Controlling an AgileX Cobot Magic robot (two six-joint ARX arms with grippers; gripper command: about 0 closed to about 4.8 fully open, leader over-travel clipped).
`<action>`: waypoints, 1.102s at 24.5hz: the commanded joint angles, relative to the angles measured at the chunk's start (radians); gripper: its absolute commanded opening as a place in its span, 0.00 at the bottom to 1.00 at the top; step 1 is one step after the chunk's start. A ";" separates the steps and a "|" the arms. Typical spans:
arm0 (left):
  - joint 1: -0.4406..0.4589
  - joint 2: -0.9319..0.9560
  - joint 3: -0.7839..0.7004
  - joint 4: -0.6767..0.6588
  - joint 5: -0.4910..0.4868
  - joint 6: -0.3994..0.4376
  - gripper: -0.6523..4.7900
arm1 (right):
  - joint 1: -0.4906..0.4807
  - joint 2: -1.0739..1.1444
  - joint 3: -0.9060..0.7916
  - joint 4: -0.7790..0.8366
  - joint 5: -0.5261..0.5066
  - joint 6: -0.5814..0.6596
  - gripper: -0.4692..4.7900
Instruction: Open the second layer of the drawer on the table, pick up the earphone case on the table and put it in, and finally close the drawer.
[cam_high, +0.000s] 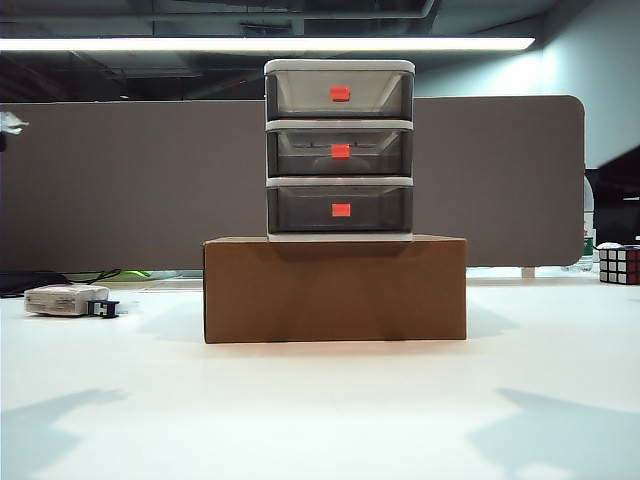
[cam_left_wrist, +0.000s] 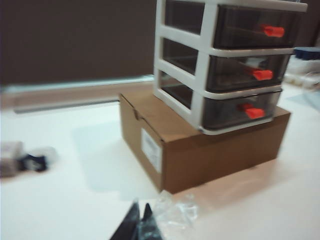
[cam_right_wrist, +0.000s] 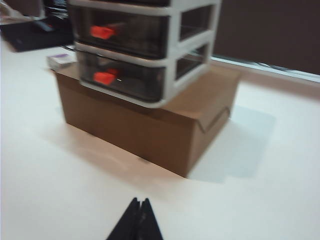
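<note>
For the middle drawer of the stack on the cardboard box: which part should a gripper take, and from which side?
Grip the red-orange tab centred on the front of the second layer, coming level from the front: it is the only part sticking out, and the drawer looks fully shut. The left gripper and right gripper, both shut, sit back from the cardboard box.

White three-tier drawer (cam_high: 339, 150) upright on cardboard box (cam_high: 335, 289), second layer (cam_high: 340, 152) shut, red-orange tabs.
</note>
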 joint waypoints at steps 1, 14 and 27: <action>0.065 0.001 0.005 0.010 -0.015 0.036 0.11 | -0.055 0.000 -0.006 0.018 0.025 -0.002 0.08; 0.570 0.001 0.005 0.143 0.436 -0.093 0.11 | -0.451 -0.140 -0.006 0.007 -0.225 0.029 0.08; 0.607 0.001 0.010 0.194 0.312 -0.042 0.11 | -0.453 -0.240 -0.005 -0.069 -0.076 0.053 0.08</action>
